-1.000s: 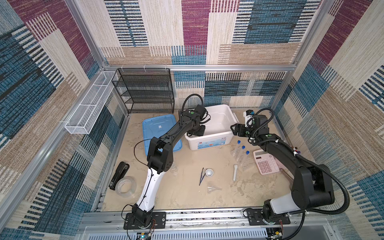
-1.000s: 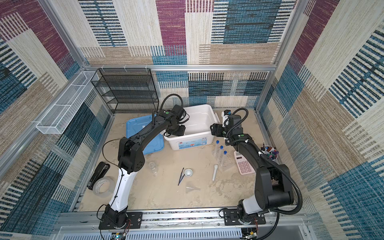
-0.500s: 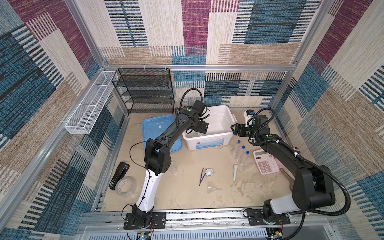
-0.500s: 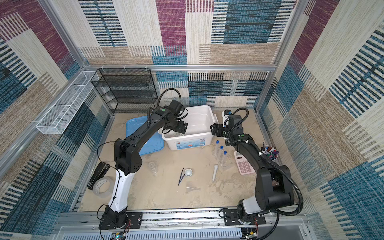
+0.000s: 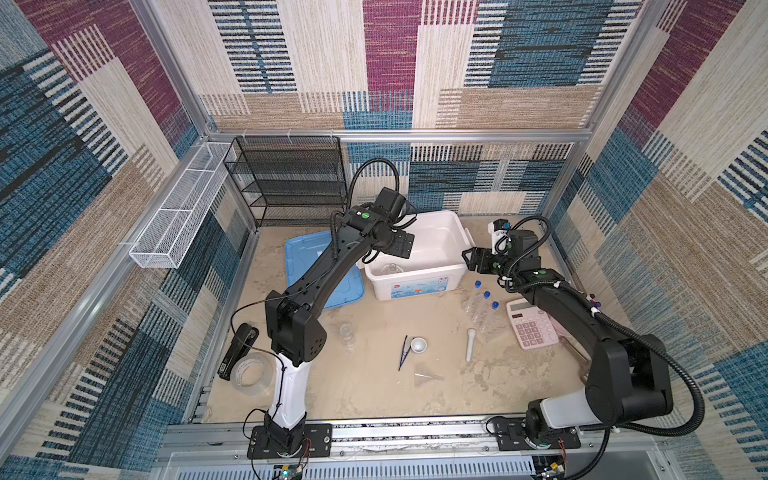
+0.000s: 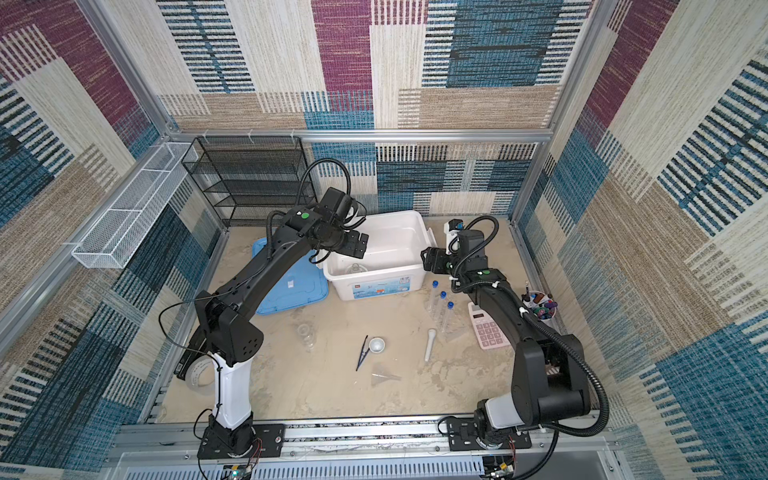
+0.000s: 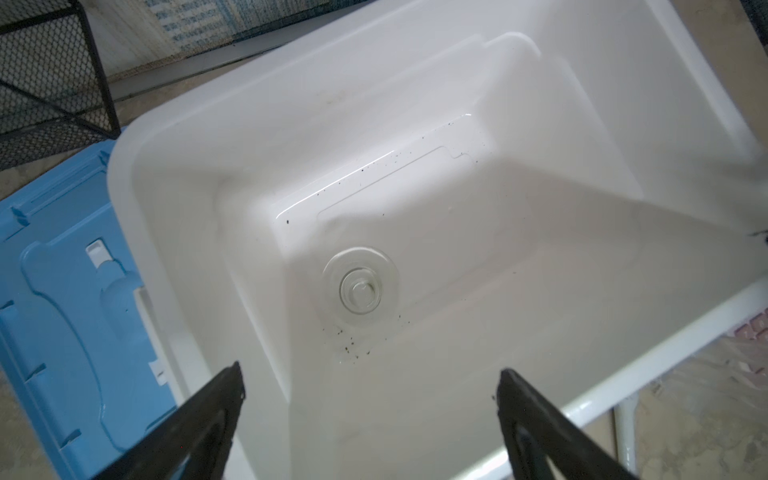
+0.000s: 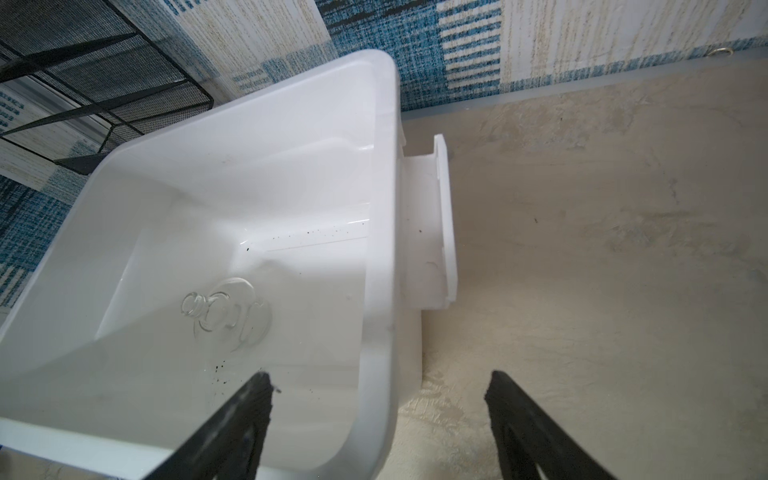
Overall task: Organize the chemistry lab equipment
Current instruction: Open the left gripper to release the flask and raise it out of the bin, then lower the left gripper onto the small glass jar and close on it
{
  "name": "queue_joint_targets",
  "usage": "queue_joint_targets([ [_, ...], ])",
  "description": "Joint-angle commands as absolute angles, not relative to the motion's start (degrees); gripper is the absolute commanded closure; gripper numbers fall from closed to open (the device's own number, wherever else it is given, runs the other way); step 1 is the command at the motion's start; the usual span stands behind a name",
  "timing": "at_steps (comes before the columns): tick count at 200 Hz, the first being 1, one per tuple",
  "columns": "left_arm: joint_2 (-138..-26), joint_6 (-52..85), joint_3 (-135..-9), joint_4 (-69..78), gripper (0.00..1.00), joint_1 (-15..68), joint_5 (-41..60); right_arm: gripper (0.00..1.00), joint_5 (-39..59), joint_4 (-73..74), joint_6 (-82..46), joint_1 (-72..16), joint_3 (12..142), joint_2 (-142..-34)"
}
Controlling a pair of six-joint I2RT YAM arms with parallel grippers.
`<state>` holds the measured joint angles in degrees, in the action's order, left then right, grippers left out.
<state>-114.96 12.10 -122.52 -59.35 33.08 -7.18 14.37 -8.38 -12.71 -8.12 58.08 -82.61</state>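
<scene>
We see the left gripper (image 7: 370, 382) above the white bin (image 5: 419, 286). Its fingers (image 7: 208, 428) are spread wide with nothing between them. The clear flask (image 7: 360, 286) stands upright on the bin floor near the front left corner, well below the gripper and free of it. It shows faintly in both top views (image 5: 388, 268) (image 6: 355, 268).

The right gripper (image 8: 380, 386) hangs at the bin's right end, near the side handle. Its fingers (image 8: 532, 436) are also spread and hold nothing. One sits over the bin interior and the other over the table. We cannot tell if it touches the rim.

The blue lid (image 5: 307, 266) lies flat just left of the bin.

The rest is on the table:
- The beaker (image 5: 347, 334) is in front of the lid.
- The tweezers (image 5: 404, 352) are just beside the mortar (image 5: 418, 344).
- The pestle (image 5: 470, 344) lies to the right of the mortar.
- The funnel (image 5: 426, 378) lies on its side nearer the front.
- Three blue-capped test tubes (image 5: 482, 305) lie side by side between the bin and the pink calculator (image 5: 532, 324).
- The marker cup (image 6: 540, 307) stands behind the right arm.
- The stapler (image 5: 239, 349) and tape roll (image 5: 251, 376) sit at far left.
</scene>
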Motion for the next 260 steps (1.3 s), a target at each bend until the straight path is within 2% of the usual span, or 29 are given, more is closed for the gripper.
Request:
queue_joint_targets([
  [1,-109.92,13.80,-116.62,-59.62,0.02,33.31,-11.53,0.16,13.58,-6.68,-12.05,-8.08,57.91,-82.18],
  [55,-93.24,19.78,-94.00,-58.36,0.01,33.40,-17.78,0.16,13.36,-5.98,-11.77,-8.09,57.84,-82.61],
  [110,-81.93,28.86,-74.70,-57.99,0.01,33.40,-16.53,0.14,12.79,-5.89,-11.51,-8.07,58.19,-83.21],
  [151,-80.94,31.78,-66.96,-55.33,0.04,33.40,-13.32,0.14,11.84,-5.89,-11.28,-8.09,58.36,-83.25],
  [200,-80.80,33.67,-60.92,-49.30,0.14,33.40,-9.91,0.13,10.69,-5.98,-11.51,-8.00,58.52,-82.88],
  [260,-83.36,33.35,-59.46,-47.30,0.28,33.27,-9.03,0.13,10.47,-6.06,-12.30,-8.00,58.10,-82.63],
])
